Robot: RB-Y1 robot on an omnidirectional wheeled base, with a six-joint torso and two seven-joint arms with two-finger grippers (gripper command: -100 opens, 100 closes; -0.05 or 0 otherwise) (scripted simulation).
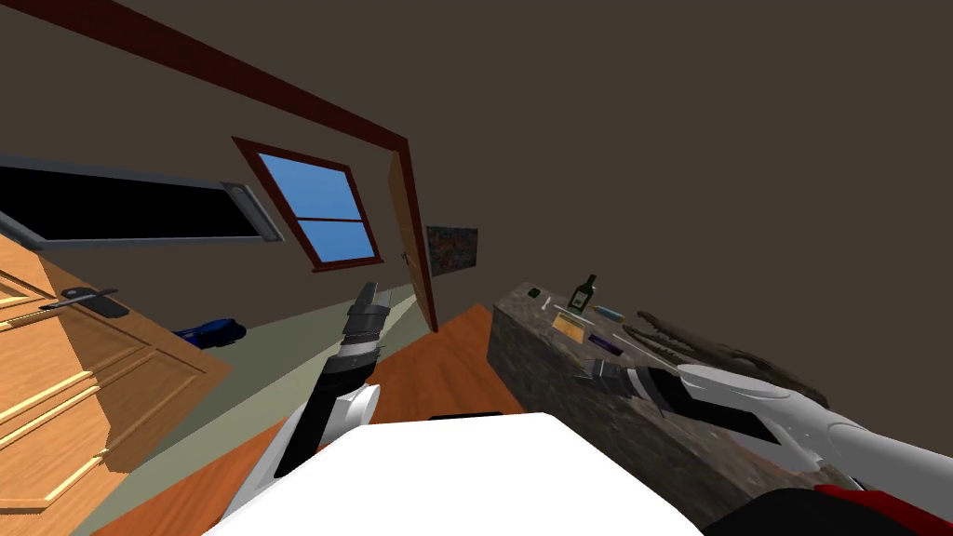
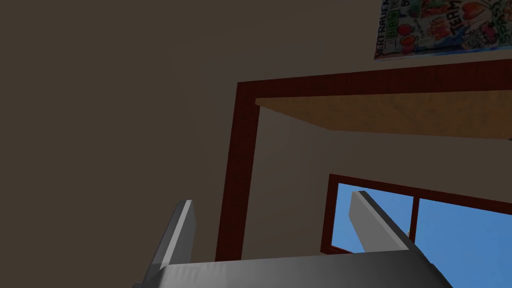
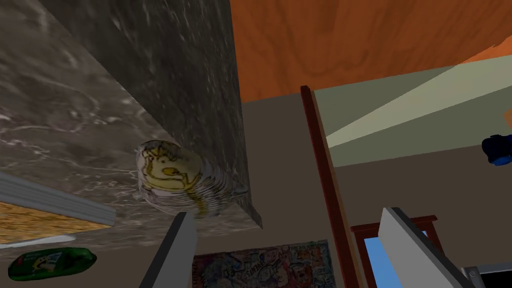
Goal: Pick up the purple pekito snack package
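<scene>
Right hand (image 3: 286, 214), blades spread, hovers at the veined stone tabletop (image 1: 529, 372) edge; flat purple packet (image 1: 605, 342) lies nearby (left hand (image 2: 271, 197) open too).

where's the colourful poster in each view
Head view: poster on the wall, just right of the open door.
Left wrist view: poster far beyond the left tool, across the door from the window.
Right wrist view: poster between the right tool's fingers, past the stone counter's corner.
Shared landmark: the blue-paned window, on the door's other side in each view.
</scene>
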